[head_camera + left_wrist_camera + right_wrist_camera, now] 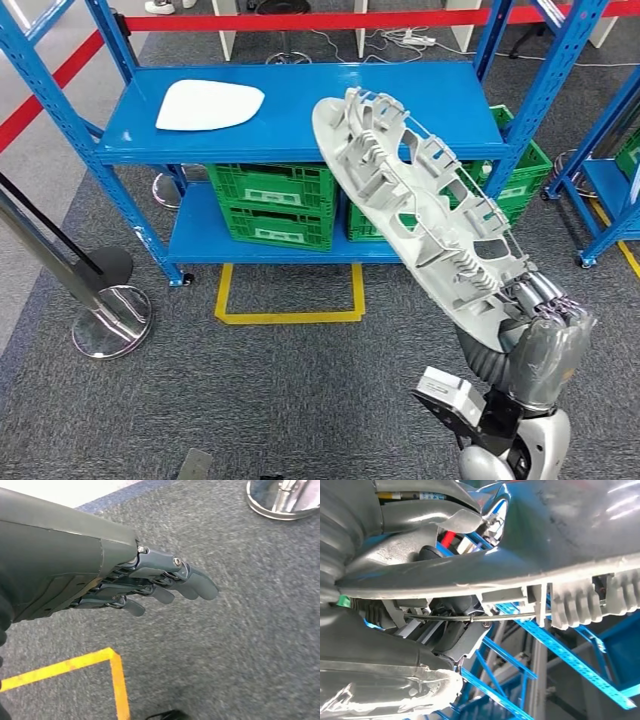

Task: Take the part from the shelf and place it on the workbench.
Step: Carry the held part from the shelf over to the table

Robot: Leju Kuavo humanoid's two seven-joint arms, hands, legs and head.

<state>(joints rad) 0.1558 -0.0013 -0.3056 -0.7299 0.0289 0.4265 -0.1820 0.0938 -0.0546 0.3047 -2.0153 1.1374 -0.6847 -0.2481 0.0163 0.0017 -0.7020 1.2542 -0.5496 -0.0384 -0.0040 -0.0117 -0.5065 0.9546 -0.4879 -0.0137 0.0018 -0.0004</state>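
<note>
Clearly the pick is done: the right hand [545, 335] grips one end of the long grey ribbed part [423, 215], holding it tilted in the air in front of the blue shelf [302, 115], clear of its top; the left hand [166, 582] hangs over the carpet, fingers straight, holding nothing; next, I judge, comes turning toward the workbench, minding the uprights.

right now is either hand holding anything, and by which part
The right hand holds the long grey ribbed part by its near end, the rest jutting toward the shelf. The left hand holds nothing.
</note>
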